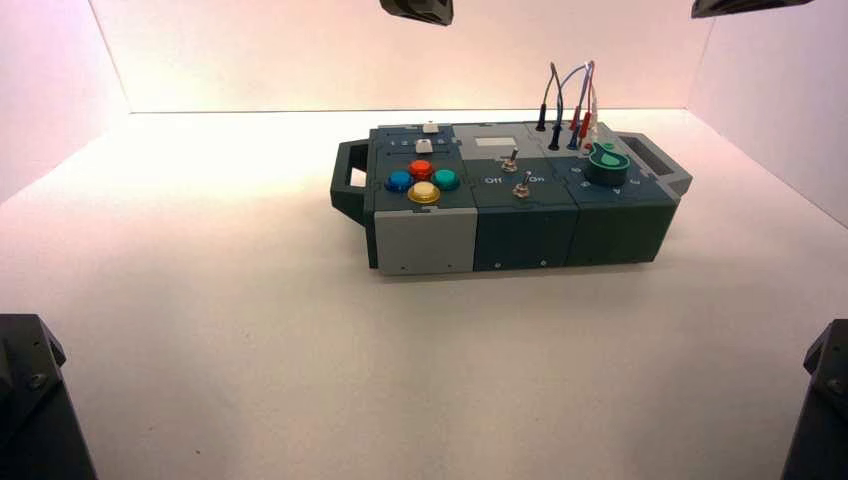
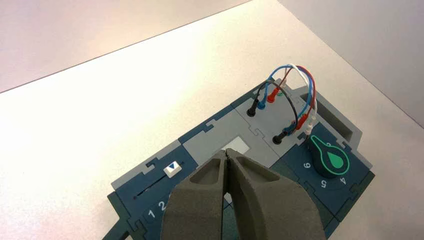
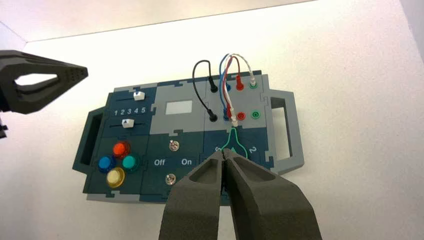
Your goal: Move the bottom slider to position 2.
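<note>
The small whitish, squarish plastic slider cap (image 3: 128,123) sits near 3 on its dark teal track, inward from the box's left edge, behind the round red button (image 3: 121,148). Both the left gripper (image 2: 226,152) and right gripper (image 3: 223,152) hang above the box (image 1: 425,240), tips together, holding nothing. A low approach could press that button; too long a push could overshoot 2.

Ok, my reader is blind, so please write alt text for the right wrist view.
A dark box bears two white sliders, four coloured buttons, switches, a knob and wires; the right hand, closed, overlaps its near part.
</note>
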Tool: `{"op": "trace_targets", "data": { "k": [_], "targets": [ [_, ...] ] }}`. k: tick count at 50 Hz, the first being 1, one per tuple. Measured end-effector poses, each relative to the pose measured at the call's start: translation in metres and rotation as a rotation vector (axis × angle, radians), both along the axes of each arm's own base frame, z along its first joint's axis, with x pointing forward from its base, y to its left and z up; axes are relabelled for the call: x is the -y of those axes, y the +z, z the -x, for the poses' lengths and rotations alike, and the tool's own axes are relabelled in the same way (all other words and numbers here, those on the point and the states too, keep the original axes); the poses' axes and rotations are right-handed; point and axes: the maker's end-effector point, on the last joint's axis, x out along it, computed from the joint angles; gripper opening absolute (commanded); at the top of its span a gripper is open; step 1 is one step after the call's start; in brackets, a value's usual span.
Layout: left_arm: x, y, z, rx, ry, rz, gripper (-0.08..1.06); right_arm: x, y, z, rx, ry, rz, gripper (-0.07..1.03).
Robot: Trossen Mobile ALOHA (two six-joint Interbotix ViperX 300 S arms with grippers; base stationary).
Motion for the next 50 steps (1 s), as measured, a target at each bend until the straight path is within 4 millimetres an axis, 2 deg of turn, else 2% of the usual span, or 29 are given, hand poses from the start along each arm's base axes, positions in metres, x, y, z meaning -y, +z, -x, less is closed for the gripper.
{"op": "trace_targets", "data": {
  "k": [22,32,39,45,50],
  "targets": [
    [0.000,-0.004,0.000,-0.015,0.012,0.006,-0.03,-0.002,-0.010,-0.005,-0.034,0.002,0.011,-0.02],
    [-0.001,-0.005,0.000,-0.027,0.025,0.015,-0.03,-0.003,-0.009,-0.008,-0.035,0.004,0.014,-0.02],
    [-0.002,-0.018,0.002,-0.060,0.029,-0.001,-0.03,-0.003,-0.008,-0.007,-0.032,0.003,0.011,-0.02],
    [-0.004,-0.039,0.008,-0.120,0.023,-0.046,-0.03,-0.003,-0.009,-0.008,-0.036,0.005,0.015,-0.02],
    [-0.001,-0.044,0.013,-0.135,0.011,-0.059,-0.03,-0.003,-0.009,-0.007,-0.037,0.005,0.016,-0.02]
  ]
}}
